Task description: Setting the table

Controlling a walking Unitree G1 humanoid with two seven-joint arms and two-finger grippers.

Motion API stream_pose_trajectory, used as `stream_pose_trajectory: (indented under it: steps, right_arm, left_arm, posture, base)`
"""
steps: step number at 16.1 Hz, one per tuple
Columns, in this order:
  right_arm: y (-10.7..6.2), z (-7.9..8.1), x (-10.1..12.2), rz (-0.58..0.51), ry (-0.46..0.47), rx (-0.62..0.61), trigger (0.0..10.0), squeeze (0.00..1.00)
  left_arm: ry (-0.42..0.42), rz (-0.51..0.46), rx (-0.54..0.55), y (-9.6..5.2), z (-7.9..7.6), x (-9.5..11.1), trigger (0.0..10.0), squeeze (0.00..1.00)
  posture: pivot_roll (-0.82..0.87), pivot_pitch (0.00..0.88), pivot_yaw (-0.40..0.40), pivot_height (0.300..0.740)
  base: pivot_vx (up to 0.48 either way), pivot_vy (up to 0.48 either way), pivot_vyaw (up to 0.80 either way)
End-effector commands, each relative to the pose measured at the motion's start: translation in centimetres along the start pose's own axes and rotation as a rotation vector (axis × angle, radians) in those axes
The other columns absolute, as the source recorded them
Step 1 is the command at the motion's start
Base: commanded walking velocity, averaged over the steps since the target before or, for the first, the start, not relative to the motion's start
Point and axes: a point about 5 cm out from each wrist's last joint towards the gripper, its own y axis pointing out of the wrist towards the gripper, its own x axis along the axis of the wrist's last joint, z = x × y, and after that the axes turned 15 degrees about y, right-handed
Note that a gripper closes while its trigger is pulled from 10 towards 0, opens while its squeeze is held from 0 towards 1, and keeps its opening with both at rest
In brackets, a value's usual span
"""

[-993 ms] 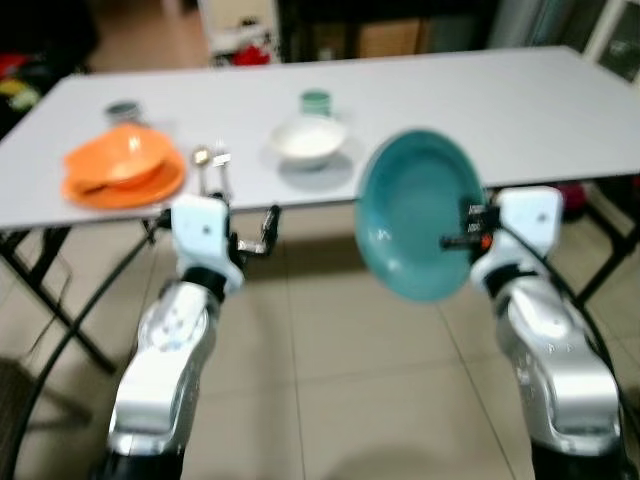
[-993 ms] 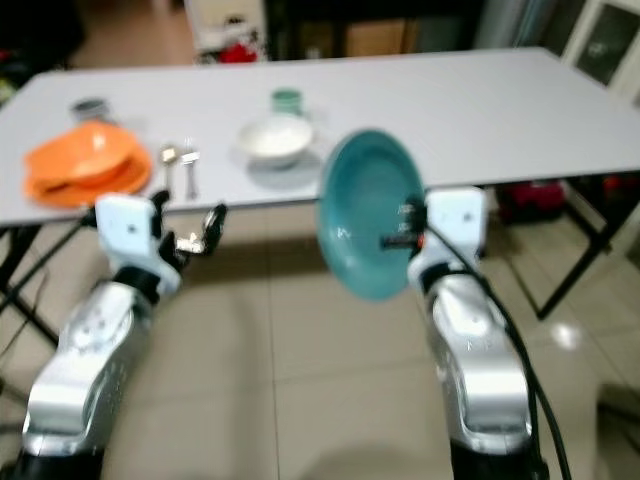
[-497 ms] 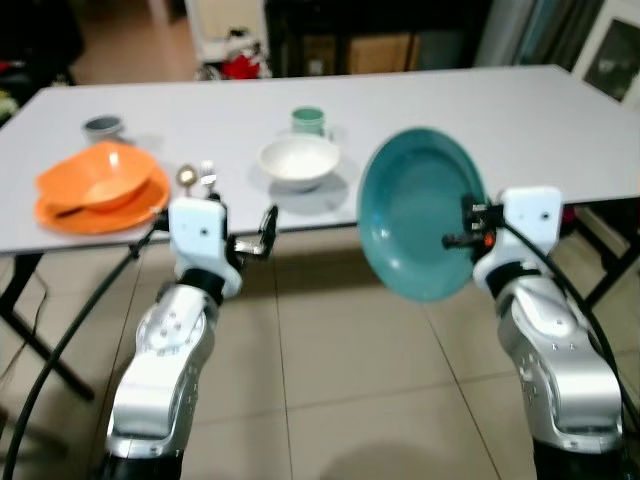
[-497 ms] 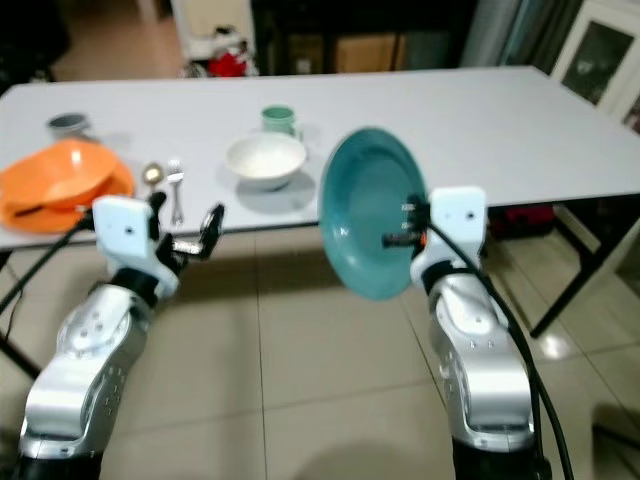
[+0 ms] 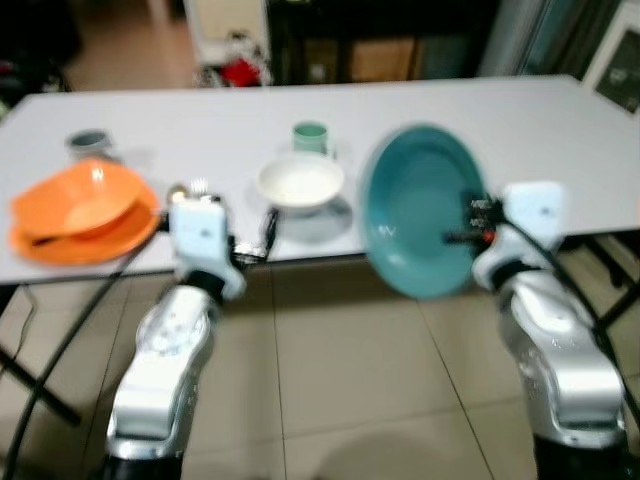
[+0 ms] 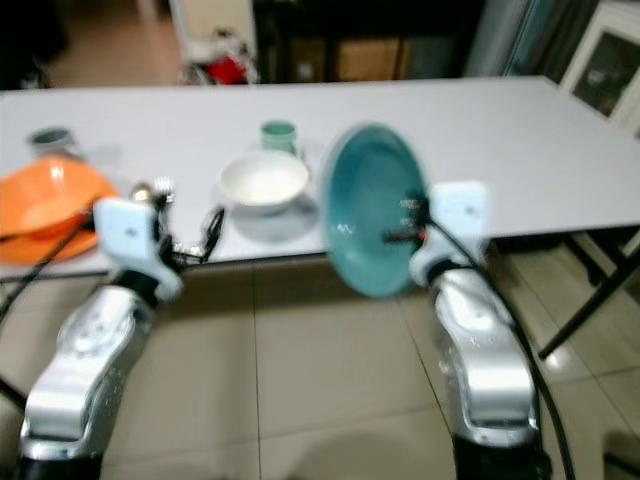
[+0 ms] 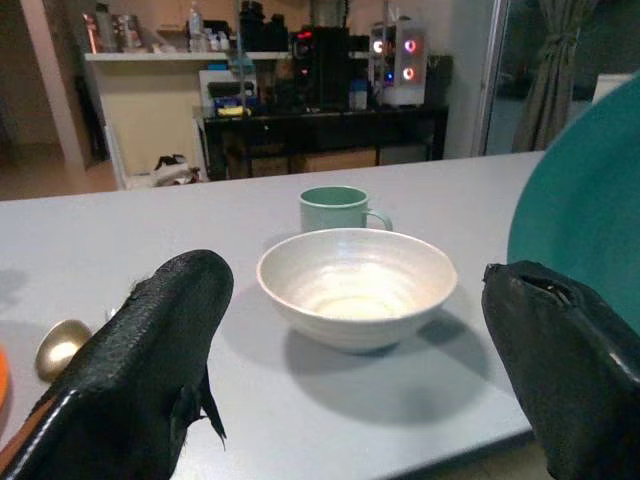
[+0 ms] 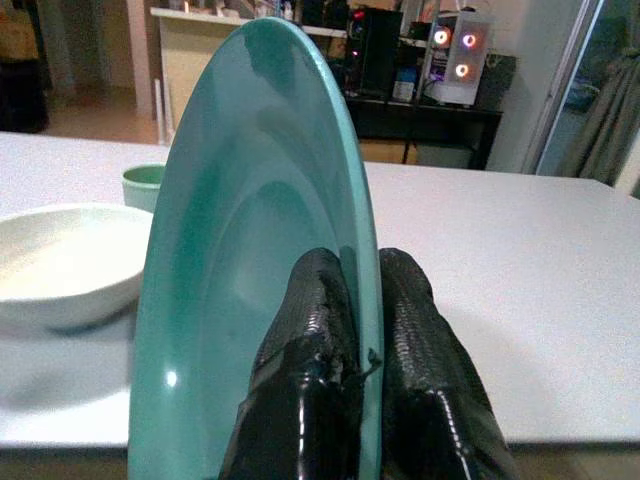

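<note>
I hold a teal plate (image 5: 420, 210) on edge, upright, in front of the near edge of the grey table (image 5: 540, 110). My right gripper (image 8: 360, 330) is shut on the teal plate's rim (image 8: 345, 180). A white bowl (image 5: 299, 181) sits on the table near its front edge, with a green mug (image 5: 310, 135) just behind it. My left gripper (image 5: 262, 235) is open and holds nothing, at the table's front edge just left of the white bowl (image 7: 355, 285). A spoon (image 7: 60, 345) lies on the table beside the left fingers.
An orange bowl on an orange plate (image 5: 75, 215) sits at the table's left end, with a small grey cup (image 5: 88, 142) behind it. Black table legs (image 5: 40, 370) stand on the tiled floor at the left. Dark furniture (image 7: 320, 110) lines the far wall.
The view has shifted as I come closer to the table. The left gripper is still at the table's edge. The teal plate stays held by the right gripper.
</note>
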Motion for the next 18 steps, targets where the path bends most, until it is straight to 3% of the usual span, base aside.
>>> stream_pose_trajectory:
  steps: [1, 12, 15, 18]
  right_arm:
    - [-0.2, -0.9, 0.9, -0.041, -0.019, -0.029, 10.0, 0.00]
    - [-0.2, -0.7, 1.0, -0.044, -0.002, -0.023, 10.0, 0.00]
    - [-1.6, -3.0, 2.8, -0.039, -0.057, -0.091, 10.0, 0.00]
    - [-2.4, -4.3, 4.3, -0.078, -0.052, -0.129, 10.0, 0.00]
  left_arm:
    - [-0.008, -0.018, -0.020, 0.1, -0.6, 0.5, 10.0, 0.00]
    - [0.020, -0.007, -0.034, -0.4, -0.3, 0.4, 10.0, 0.00]
    - [-0.035, -0.058, -0.131, -1.3, -1.1, 1.3, 10.0, 0.00]
    - [-0.036, -0.065, -0.107, -1.3, -0.7, 1.3, 10.0, 0.00]
  posture:
    - [0.01, 0.000, 0.020, 0.740]
    - [0.03, 0.000, 0.029, 0.740]
    - [0.02, 0.000, 0.030, 0.740]
    - [0.01, 0.000, 0.056, 0.740]
  base:
    - [0.401, 0.000, 0.00]
    - [0.398, 0.000, 0.00]
    - [0.126, 0.000, 0.00]
    - [0.000, 0.000, 0.00]
